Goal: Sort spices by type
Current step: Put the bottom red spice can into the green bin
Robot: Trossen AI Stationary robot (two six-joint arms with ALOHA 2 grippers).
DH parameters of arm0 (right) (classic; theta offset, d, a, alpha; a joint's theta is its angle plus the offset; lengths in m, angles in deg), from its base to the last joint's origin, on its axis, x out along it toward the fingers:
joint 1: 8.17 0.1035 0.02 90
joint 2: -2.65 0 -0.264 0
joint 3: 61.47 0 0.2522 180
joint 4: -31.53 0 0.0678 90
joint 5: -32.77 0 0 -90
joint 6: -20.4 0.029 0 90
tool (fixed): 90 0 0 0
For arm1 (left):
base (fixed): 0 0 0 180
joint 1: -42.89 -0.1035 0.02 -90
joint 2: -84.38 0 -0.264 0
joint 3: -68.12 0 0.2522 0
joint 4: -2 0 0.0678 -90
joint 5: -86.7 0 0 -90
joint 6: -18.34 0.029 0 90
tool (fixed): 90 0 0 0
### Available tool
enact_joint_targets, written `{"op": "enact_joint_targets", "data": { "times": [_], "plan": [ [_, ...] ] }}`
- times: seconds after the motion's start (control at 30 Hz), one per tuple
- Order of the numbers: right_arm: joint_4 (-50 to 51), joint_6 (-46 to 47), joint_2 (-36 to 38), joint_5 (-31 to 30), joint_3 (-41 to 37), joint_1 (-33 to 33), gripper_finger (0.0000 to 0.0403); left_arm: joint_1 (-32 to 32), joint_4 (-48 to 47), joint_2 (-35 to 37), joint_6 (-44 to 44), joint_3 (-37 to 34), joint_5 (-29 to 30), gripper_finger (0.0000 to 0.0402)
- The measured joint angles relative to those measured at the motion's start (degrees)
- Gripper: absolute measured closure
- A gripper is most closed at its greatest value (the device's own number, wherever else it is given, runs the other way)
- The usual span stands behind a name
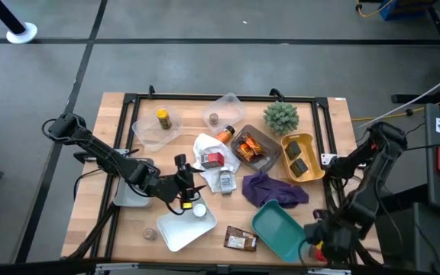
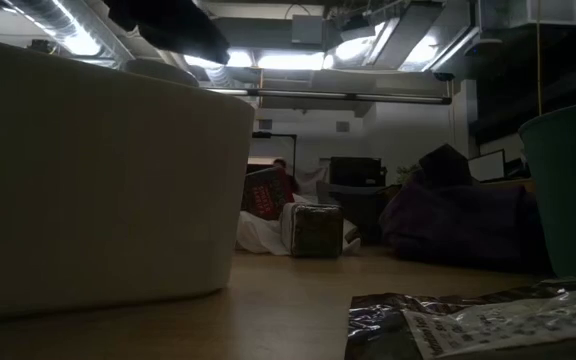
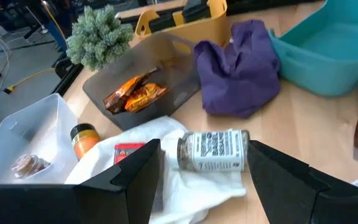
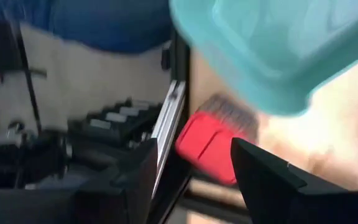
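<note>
The spices lie spread over the table. A glass jar with a printed label [image 3: 213,150] [image 1: 225,181] lies on its side on the white cloth [image 3: 166,180], next to a red box [image 3: 128,151] and a black-capped orange jar [image 3: 84,138]. Orange packets [image 3: 135,96] fill the grey tray [image 1: 254,147]. A white-capped jar [image 1: 199,210] sits in the white tray [image 1: 176,229]. My left gripper [image 3: 204,180] [image 1: 186,187] is open, its fingers either side of the lying jar and short of it. My right gripper [image 4: 194,180] [image 1: 319,244] is open at the near right corner, beside the teal tray [image 1: 281,229].
A clear tray holds a yellow jar [image 1: 163,117], another a brown jar [image 1: 214,118]. The yellow tray [image 1: 302,156] holds dark items. A purple cloth [image 1: 273,189], a green plant [image 1: 281,116], a brown packet [image 1: 241,241] and a small jar [image 1: 150,233] are on the table. Something red [image 4: 213,143] sits at the table's edge.
</note>
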Motion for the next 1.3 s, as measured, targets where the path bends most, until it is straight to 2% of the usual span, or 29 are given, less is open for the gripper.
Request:
{"op": "enact_joint_targets", "data": {
  "times": [0.07, 0.47, 0.6, 0.83, 1.03, 1.3],
  "plan": [
    [0.0, 0.0, -1.6, 2.2, 0.2, 0.9, 0.0198, 0.0, -0.9, 0.0, 0.0, 0.0, 0.0, 0.0178],
    [7.8, -5.1, -3.8, 3.9, 0.3, 1.2, 0.0198, 0.0, -2.5, 0.1, 2.9, 0.0, 0.0, 0.0178],
    [11.3, -6.2, -3.8, 4.2, 0.3, 1.2, 0.0198, 0.0, -4.9, 3.5, 3.3, 0.0, 0.7, 0.0178],
    [13.2, -6.3, -3.8, 4.2, 0.3, 1.2, 0.0198, 0.7, -17.3, 16.5, -2.6, -1.6, 1.3, 0.0178],
    [13.5, -6.3, -3.8, 4.2, 0.3, 1.2, 0.0198, 1.6, -17.1, 31.2, -0.2, -10.2, 1.4, 0.0178],
    [15.1, -6.3, -3.7, 4.2, 0.3, 1.2, 0.0198, -2.6, -17.1, 55.9, 7.0, -19.5, 1.7, 0.0178]
  ]
}}
